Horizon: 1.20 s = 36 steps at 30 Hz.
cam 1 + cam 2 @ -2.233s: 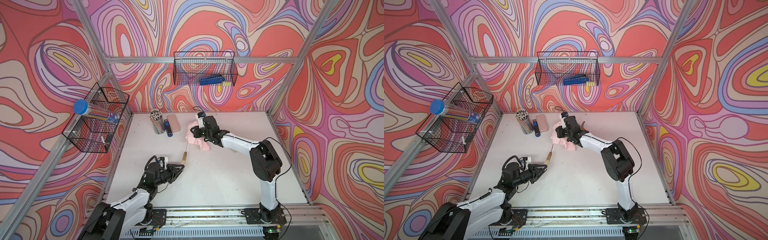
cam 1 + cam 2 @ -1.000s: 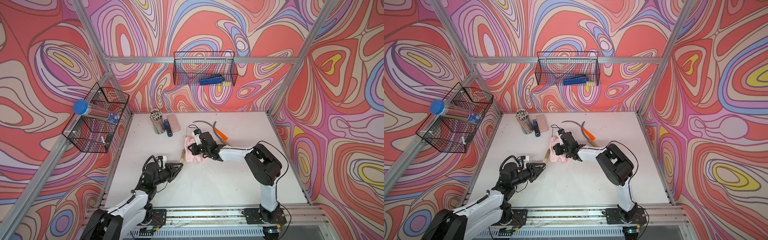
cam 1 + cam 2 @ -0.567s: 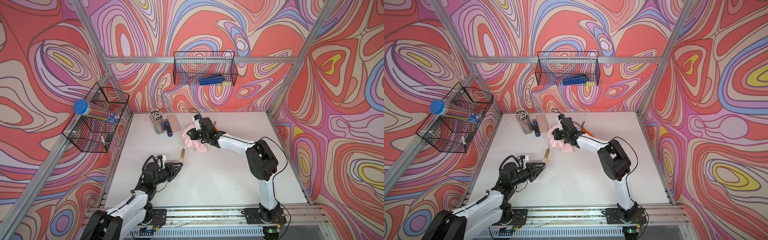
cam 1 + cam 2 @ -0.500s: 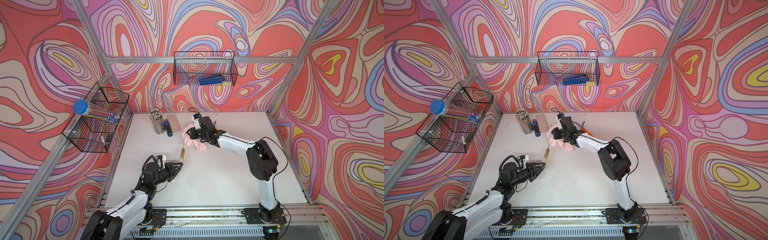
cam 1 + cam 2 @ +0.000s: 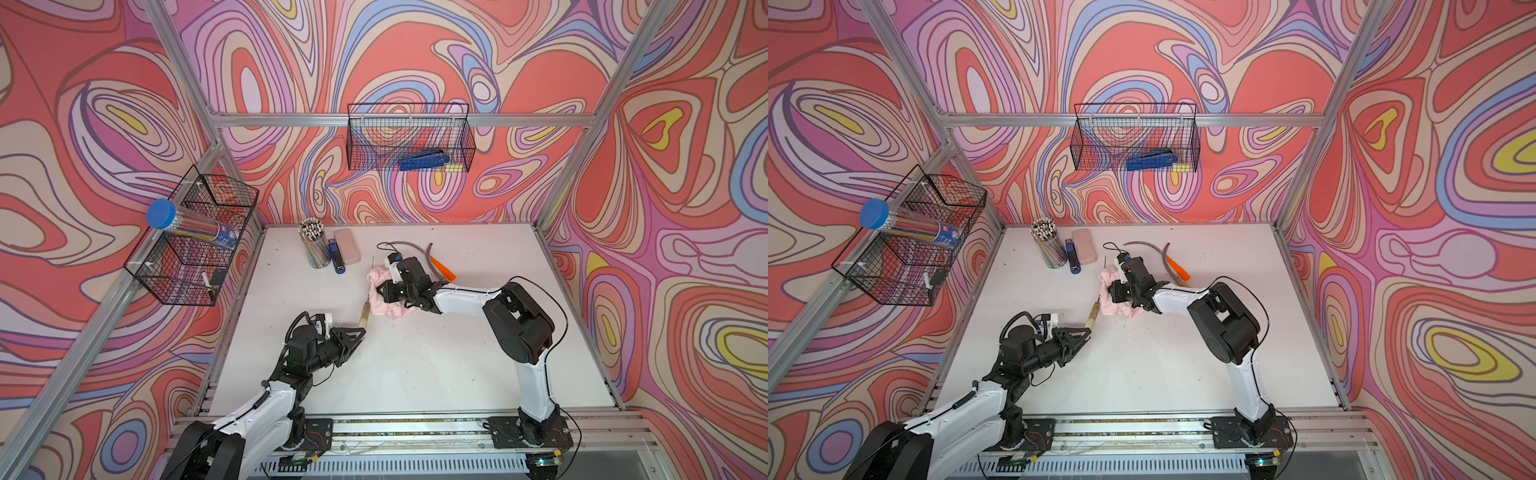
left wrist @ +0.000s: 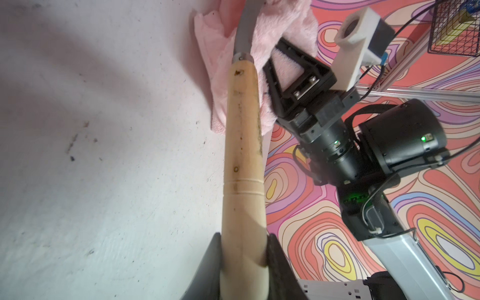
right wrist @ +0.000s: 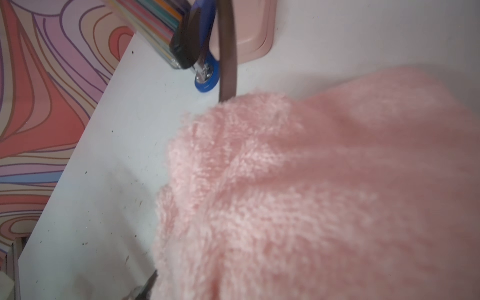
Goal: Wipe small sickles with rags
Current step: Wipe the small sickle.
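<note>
Probably mid-wipe, frame centre: left gripper (image 5: pixel 361 330) clamped on sickle (image 6: pixel 242 155) handle, right gripper (image 5: pixel 381 291) pinching rag (image 5: pixel 390 309) over blade. Next likely calls for sliding rag toward the tip.

On table (image 5: pixel 415 374), centre-back: rag (image 5: pixel 376 276) around blade of near sickle (image 5: pixel 364 316), handle toward front. Just behind rag, to right: two other sickles (image 5: pixel 442 268). Back left corner, side by side, left to right: pencil cup (image 5: pixel 314 249), stapler (image 5: pixel 337 259), case (image 5: pixel 347 251).
</note>
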Each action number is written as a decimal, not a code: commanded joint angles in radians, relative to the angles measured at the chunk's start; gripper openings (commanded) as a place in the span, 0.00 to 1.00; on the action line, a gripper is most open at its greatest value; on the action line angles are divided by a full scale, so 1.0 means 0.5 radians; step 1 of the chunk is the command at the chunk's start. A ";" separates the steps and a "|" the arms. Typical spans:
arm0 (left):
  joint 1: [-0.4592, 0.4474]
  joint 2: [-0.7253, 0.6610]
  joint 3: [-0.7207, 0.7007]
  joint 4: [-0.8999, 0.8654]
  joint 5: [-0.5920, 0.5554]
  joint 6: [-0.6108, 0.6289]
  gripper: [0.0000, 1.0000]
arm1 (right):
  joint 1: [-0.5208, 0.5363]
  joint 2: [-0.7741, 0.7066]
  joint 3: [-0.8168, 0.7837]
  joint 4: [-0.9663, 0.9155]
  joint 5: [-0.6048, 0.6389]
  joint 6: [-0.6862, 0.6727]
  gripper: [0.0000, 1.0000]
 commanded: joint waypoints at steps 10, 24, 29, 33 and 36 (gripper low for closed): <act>0.026 -0.083 0.020 0.020 0.020 0.020 0.00 | 0.217 -0.265 -0.262 0.257 0.093 0.104 0.00; 0.029 -0.115 0.023 -0.015 0.008 0.029 0.00 | -0.096 0.108 0.362 -0.047 0.029 0.037 0.00; 0.031 -0.074 0.027 0.005 0.012 0.029 0.00 | -0.142 0.091 0.480 -0.094 0.031 -0.011 0.00; 0.032 -0.046 0.027 0.022 0.019 0.026 0.00 | -0.183 0.007 0.499 -0.096 0.025 -0.022 0.00; 0.038 -0.034 0.027 0.026 0.017 0.026 0.00 | -0.194 -0.059 0.508 -0.106 0.031 -0.035 0.00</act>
